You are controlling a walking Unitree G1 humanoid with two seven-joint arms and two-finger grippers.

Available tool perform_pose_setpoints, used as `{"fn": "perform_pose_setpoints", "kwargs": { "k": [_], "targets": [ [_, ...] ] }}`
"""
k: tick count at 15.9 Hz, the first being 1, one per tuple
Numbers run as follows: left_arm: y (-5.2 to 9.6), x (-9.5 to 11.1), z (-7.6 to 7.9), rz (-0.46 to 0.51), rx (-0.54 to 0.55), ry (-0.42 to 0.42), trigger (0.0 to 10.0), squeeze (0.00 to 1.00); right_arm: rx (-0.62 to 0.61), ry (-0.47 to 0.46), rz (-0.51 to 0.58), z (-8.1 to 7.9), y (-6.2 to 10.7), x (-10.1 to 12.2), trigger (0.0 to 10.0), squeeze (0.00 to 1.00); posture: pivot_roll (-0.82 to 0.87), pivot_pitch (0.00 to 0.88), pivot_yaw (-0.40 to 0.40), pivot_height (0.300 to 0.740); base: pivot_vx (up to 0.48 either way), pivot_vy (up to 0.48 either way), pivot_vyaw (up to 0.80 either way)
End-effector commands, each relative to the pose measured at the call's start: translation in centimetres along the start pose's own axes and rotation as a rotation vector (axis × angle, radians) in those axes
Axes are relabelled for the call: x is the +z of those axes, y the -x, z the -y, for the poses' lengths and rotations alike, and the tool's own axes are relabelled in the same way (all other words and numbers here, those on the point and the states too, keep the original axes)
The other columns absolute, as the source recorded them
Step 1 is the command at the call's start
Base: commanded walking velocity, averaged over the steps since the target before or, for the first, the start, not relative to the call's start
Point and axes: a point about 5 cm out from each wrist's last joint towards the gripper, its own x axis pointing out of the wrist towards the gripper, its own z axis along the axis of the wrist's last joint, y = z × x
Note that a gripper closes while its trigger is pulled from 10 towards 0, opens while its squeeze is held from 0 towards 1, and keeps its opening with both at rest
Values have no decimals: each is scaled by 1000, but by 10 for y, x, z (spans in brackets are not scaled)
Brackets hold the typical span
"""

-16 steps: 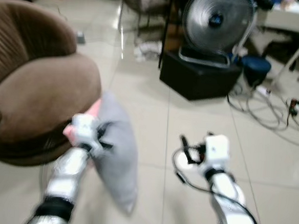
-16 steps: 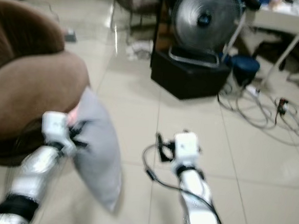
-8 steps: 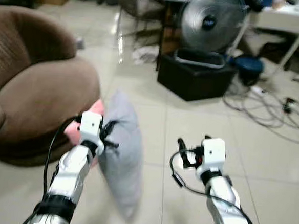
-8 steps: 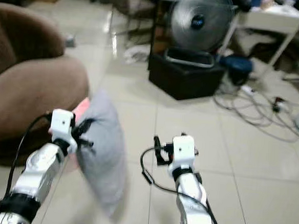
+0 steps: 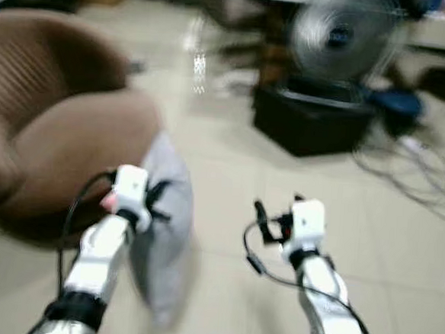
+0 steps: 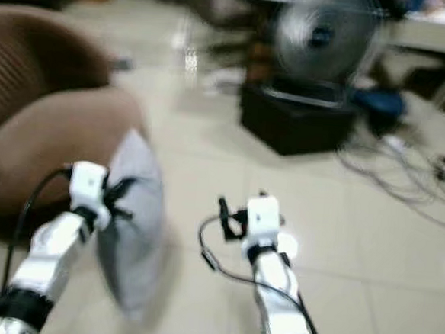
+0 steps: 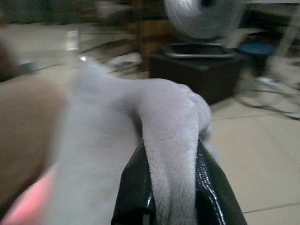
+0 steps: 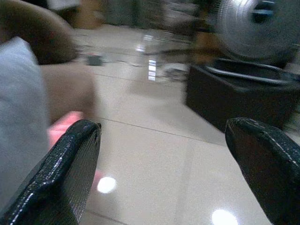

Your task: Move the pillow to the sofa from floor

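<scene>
Pale tiled floor [image 5: 222,175] across the frame, blurred. Brown sofa [image 5: 49,139] at upper left; fan [image 5: 342,38] on a black box [image 5: 309,123] at upper right. Grey pillow [image 5: 161,231] hanging lower left beside the sofa, pinched between left gripper [image 7: 171,187] fingers [image 7: 133,187]. Right gripper [image 8: 164,164] at lower centre, fingers spread, grasping nothing.

Bare tiled floor [image 5: 229,175] is being left open ahead; passage is being blocked by sofa [image 5: 56,140] leftward, black box [image 5: 309,123] and cables [image 5: 421,169] rightward.
</scene>
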Motion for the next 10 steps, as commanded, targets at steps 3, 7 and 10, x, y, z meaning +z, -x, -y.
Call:
{"fn": "perform_pose_setpoints", "kwargs": {
  "k": [3,7,10],
  "targets": [
    [-9,14,14,52,-84,-41,0,0,-32,7,-15,9,3,-5,10000,0,1,21,-1,740,480,0,0],
    [-11,16,18,58,-105,-40,0,0,-30,10,-23,8,2,-7,10000,0,2,9,1,740,480,0,0],
    [-5,10,5,47,-29,28,0,0,-27,15,-27,10,2,-9,10000,0,9,0,-2,740,480,0,0]
  ]
}}
